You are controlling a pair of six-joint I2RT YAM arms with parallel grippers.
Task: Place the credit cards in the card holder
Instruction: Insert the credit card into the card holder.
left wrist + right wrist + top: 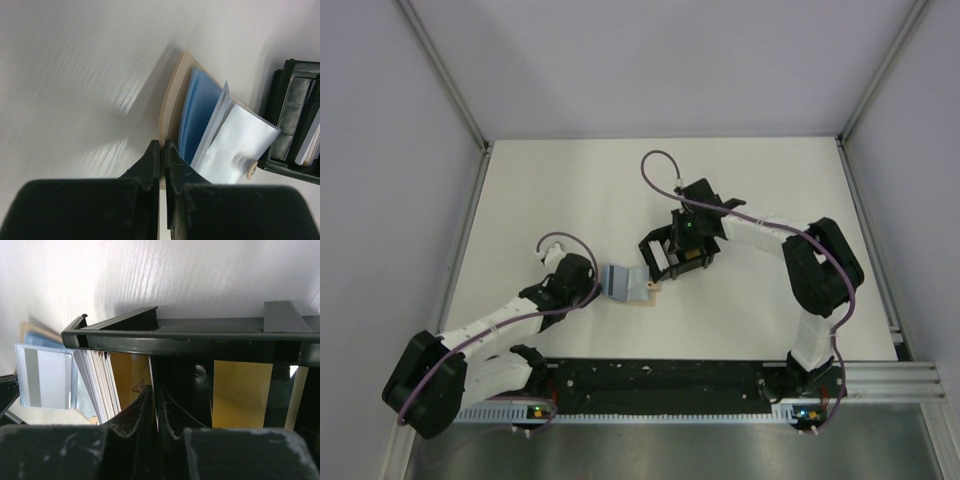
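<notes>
Left fingers (150, 160) are pinching the flat tan leather-like card holder (172, 100), lying open on the white worktop (75, 75). Right fingers (140, 405) are clamping what looks like 1 thin pale plastic credit card (152, 372) inside the black plastic tray (200, 332). I'm guessing it's risking snagging the rim and slipping.

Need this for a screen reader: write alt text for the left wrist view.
The left gripper, jaws nearly shut, pinches the tan cover of the open card holder on a white table. Blue and clear pockets fan out from it, and a black tray holding cards stands at the right edge.
</notes>
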